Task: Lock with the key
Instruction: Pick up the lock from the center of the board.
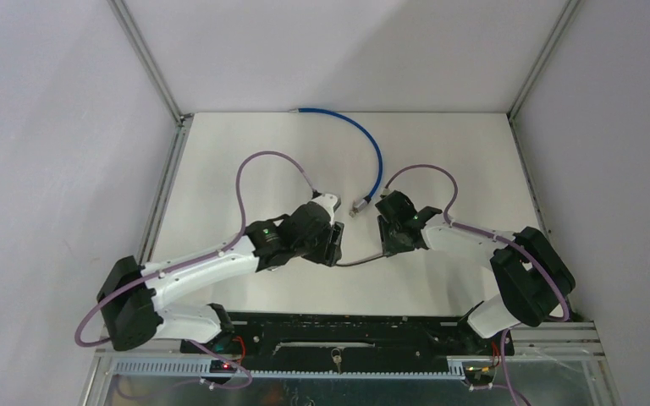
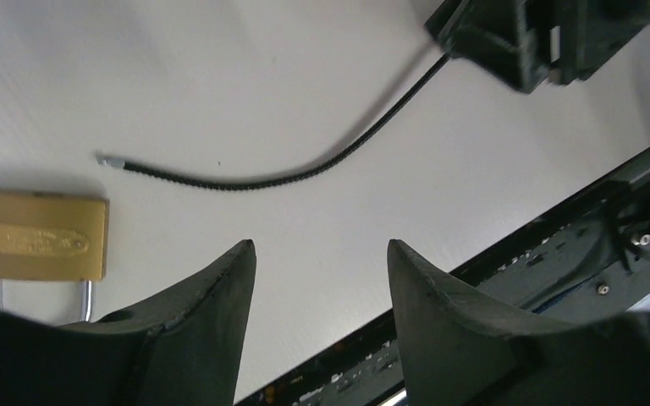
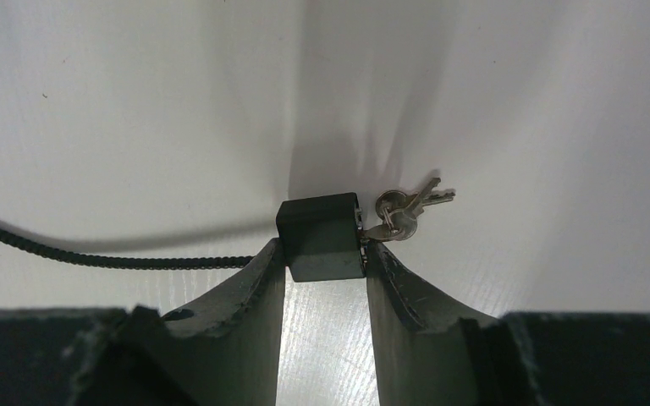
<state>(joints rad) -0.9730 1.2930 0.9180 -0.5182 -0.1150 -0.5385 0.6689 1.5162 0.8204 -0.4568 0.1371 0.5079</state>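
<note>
Plainly the job centres on the black lock body (image 3: 322, 237), which sits on the white table (image 1: 245, 152) near its middle, pinched on both sides by the right gripper (image 3: 326, 252), whose fingers are closed against it. A small bunch of keys (image 3: 406, 210) on a ring hangs off the body's right side; one seems to sit in the keyhole, though I cannot be sure. From the body's other side a thin black cable (image 2: 305, 176) curves away across the table, and its metal tip (image 2: 110, 160) lies loose, apart from everything. So I judge the step in hand to be steadying the lock, with the locking itself not yet done. The next move likely calls for the free arm to bring that tip to the body, or to pinch a key and turn it, which needs a fine, well-aligned grip. The left gripper (image 2: 320, 247) stands about half open and holds nothing, well above the table near the cable, with a brass padlock (image 2: 38, 235) lying flat just to its side. Both arms reach forward and bend inward, wrists facing each other.
</note>
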